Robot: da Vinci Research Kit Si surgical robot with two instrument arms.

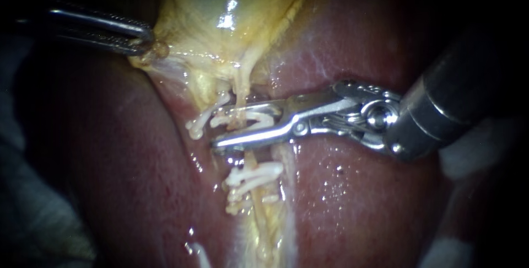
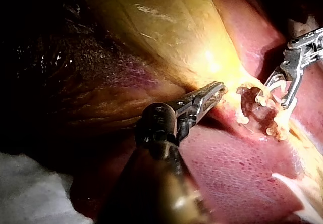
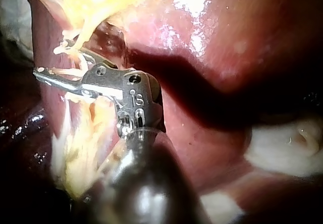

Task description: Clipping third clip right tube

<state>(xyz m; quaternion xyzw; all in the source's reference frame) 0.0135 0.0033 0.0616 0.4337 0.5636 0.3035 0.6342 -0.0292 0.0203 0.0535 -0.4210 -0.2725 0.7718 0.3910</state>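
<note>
My right instrument (image 1: pixel 217 130) comes in from the right; its jaws stand open on either side of the pale right tube (image 1: pixel 250 159). A white clip (image 1: pixel 245 119) lies across the tube between the jaws, its two legs close together. Two more white clips (image 1: pixel 253 174) sit lower on the same tube, and another clip (image 1: pixel 194 126) is on the tube to the left. My left instrument (image 1: pixel 146 44) reaches in from the upper left, shut on the edge of the yellow gallbladder (image 1: pixel 220 3). The left wrist view shows both the left instrument (image 2: pixel 217 90) and the right instrument (image 2: pixel 276 95).
Red liver (image 1: pixel 358 202) lies on both sides of the tubes. White gauze (image 1: pixel 468 157) shows at the right edge and more gauze (image 1: pixel 33 218) at the lower left. In the right wrist view the right instrument (image 3: pixel 58 65) lies over the tube with liver (image 3: pixel 212 82) beside it.
</note>
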